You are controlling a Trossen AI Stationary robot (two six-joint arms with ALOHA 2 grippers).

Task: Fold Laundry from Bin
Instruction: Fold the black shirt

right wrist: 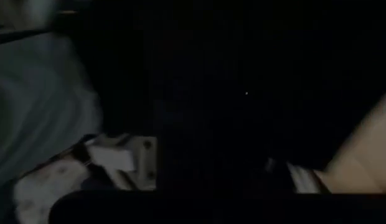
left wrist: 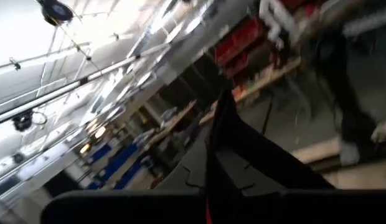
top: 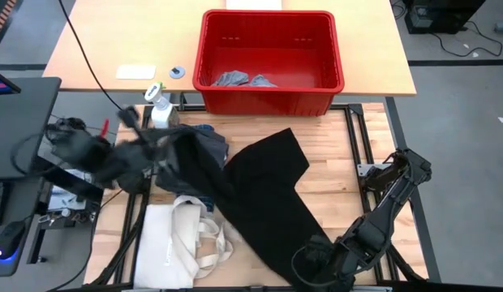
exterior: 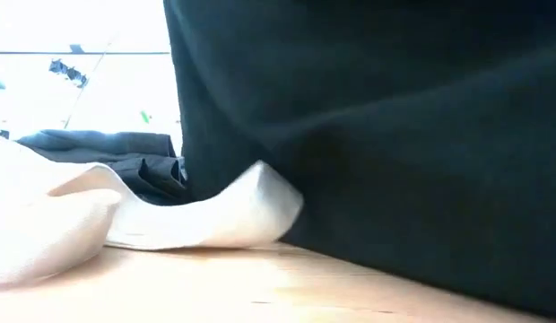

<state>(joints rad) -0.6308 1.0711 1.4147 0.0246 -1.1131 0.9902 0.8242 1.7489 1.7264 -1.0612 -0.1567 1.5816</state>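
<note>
Motion-blurred left gripper (top: 158,150) at the desk's left edge. Right gripper (top: 316,264) holding the large black cloth garment (top: 268,191), which fills the low view; cream canvas tote bag (top: 182,239) cut off at the desk's near edge.

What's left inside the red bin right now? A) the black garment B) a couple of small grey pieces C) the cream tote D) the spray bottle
B: in the high view the red bin holds only small grey pieces; the black garment is held up over the table.

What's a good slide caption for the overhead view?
Both grippers stretch a black garment across the table beside a cream tote bag; grey laundry remains in the red bin.
</note>
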